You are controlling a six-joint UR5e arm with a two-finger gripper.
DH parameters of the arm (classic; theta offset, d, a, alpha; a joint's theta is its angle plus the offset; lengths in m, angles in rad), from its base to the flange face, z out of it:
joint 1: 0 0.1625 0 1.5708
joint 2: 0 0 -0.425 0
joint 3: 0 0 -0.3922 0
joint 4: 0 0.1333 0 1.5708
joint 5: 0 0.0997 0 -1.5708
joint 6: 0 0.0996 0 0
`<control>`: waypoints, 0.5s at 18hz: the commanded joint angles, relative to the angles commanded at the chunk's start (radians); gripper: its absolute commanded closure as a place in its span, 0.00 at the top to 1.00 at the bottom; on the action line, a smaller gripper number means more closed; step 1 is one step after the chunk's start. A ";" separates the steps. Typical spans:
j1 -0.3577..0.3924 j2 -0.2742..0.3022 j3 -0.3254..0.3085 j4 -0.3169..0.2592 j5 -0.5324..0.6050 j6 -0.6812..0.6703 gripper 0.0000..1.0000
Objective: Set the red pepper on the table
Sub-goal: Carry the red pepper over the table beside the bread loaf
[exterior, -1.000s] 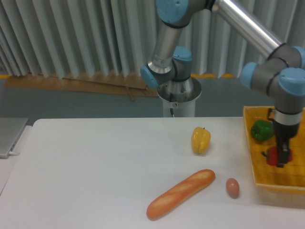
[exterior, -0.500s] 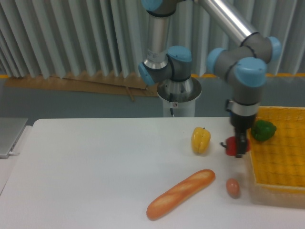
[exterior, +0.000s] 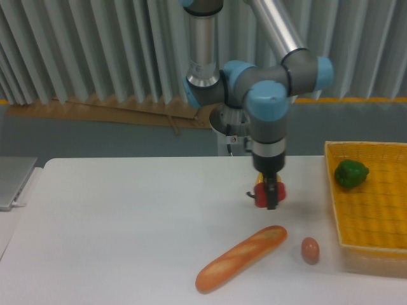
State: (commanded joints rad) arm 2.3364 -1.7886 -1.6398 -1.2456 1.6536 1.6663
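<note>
The red pepper [exterior: 262,196] hangs above the white bench [exterior: 114,222], clamped between the dark fingers of the pincer [exterior: 271,196], which is closed on it. Only slivers of its glossy red skin show on either side of the fingers, with a small dark nub, apparently the stem, jutting toward the left of the frame; its long axis cannot be made out because the fingers cover most of it. The pincer points straight down from the wrist of the arm [exterior: 267,108], whose grey and light-blue joints reach in from the top of the frame, so the pepper sits directly beneath the wrist, at the fingertips. A scrap of yellow is visible just behind the pincer at the same height, most of it hidden. Below and slightly left of the held pepper, a long baguette [exterior: 241,257] lies on the bench on a diagonal, its upper end nearest the pincer. A small brown egg [exterior: 310,249] rests just beside that end, to the right. Farther right, a yellow woven basket tray [exterior: 375,229] sits at the bench edge, holding a green pepper [exterior: 351,173] in its far corner, well apart from the pincer.
</note>
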 joint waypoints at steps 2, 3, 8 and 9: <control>-0.035 -0.006 0.000 0.002 0.000 -0.052 0.40; -0.043 -0.009 0.002 0.002 0.000 -0.063 0.40; -0.104 -0.051 0.011 0.008 0.027 -0.173 0.40; -0.115 -0.061 0.014 0.009 0.040 -0.187 0.40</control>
State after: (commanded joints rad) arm 2.2213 -1.8499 -1.6261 -1.2364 1.6934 1.4789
